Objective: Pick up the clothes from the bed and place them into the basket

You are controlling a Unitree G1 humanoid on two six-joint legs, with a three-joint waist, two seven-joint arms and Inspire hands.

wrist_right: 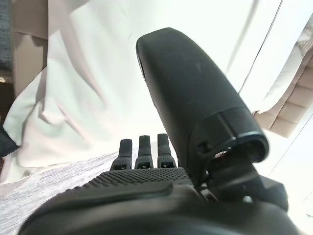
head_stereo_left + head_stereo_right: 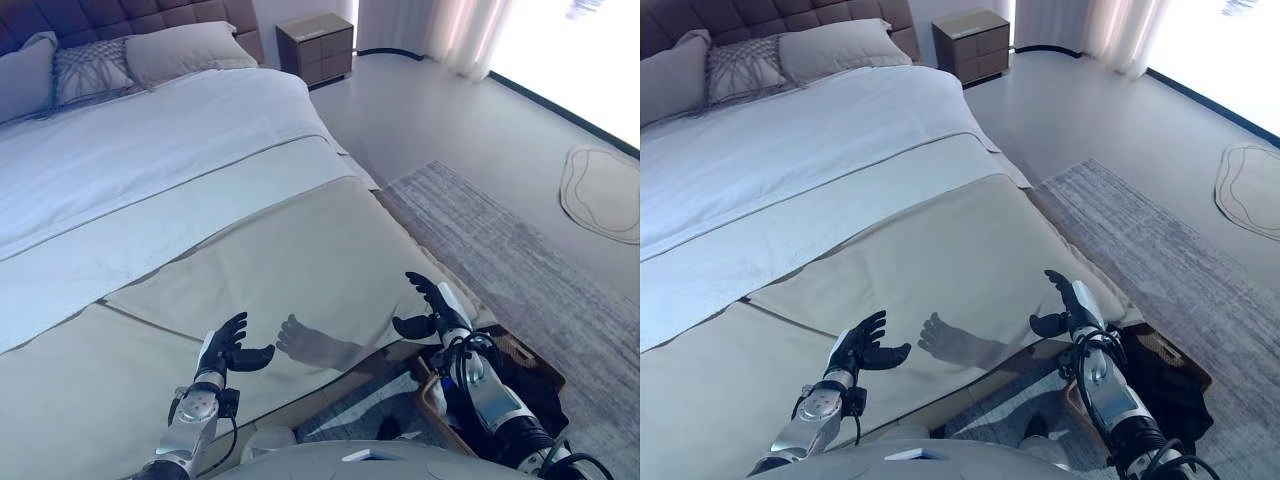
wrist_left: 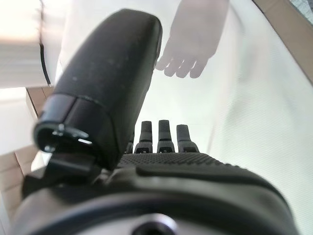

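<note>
The bed has a smooth beige cover at its foot and a white sheet further up. My left hand is open and empty, held just above the beige cover near the bed's foot edge; its straight fingers show in the left wrist view. My right hand is open and empty at the bed's foot corner; its straight fingers show in the right wrist view. A woven basket stands on the floor under my right arm, with dark clothes in it.
Pillows lie at the headboard. A nightstand stands at the far corner. A grey rug runs along the bed's right side, with a small round mat and curtains beyond.
</note>
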